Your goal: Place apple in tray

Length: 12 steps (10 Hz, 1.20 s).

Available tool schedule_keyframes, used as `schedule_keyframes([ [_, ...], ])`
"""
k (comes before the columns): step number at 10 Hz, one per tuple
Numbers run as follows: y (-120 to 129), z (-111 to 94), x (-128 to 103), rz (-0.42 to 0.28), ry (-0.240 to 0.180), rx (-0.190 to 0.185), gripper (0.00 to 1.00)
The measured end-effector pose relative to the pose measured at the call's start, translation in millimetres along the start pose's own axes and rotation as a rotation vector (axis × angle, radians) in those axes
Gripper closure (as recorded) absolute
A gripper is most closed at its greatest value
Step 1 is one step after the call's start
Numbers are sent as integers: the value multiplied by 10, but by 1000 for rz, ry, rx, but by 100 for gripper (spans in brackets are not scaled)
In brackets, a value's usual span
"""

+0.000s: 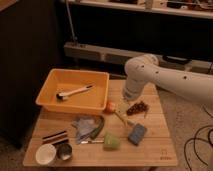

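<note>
Gripper (125, 100) low over desk (155, 142), grip state unreadable. Apple (110, 106) just left, touching tray (103, 90) corner.

A white arm (165, 80) speckled with small dark dots carried its pale gripper (125, 100) above the middle of the bench, just beside the orange-red apple (110, 106). The bench (160, 145) was light, slatted wood. An orange-yellow tray (50, 92) filled the far-left corner, holding a brush (75, 92) with a white handle and dark head. Dark reddish grapes (137, 108) lay toward the right edge beside a pale yellow banana (121, 118). Nearer the front edge sat a blue sponge (136, 134), a light green block (111, 141) and a grey-blue cloth (84, 127). A white bowl (45, 154) occupied the front-left corner.
</note>
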Motion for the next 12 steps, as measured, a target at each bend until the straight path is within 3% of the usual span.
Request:
schedule_keyframes([
  [1, -11, 26, 48, -94, -45, -31, 26],
  [2, -34, 83, 97, -256, -128, -90, 26],
  [3, -49, 112, 136, -343, -177, -119, 26],
  [4, -72, 126, 189, -410, -220, -137, 26],
  [6, -133, 160, 307, -582, -350, -159, 26],
  [7, -130, 152, 332, -614, -368, -155, 26],
  [8, -131, 190, 301, -608, -350, -136, 26],
  [9, -152, 276, 187, -569, -309, -101, 26],
  [12, -285, 622, -104, -481, -230, -44, 26],
])
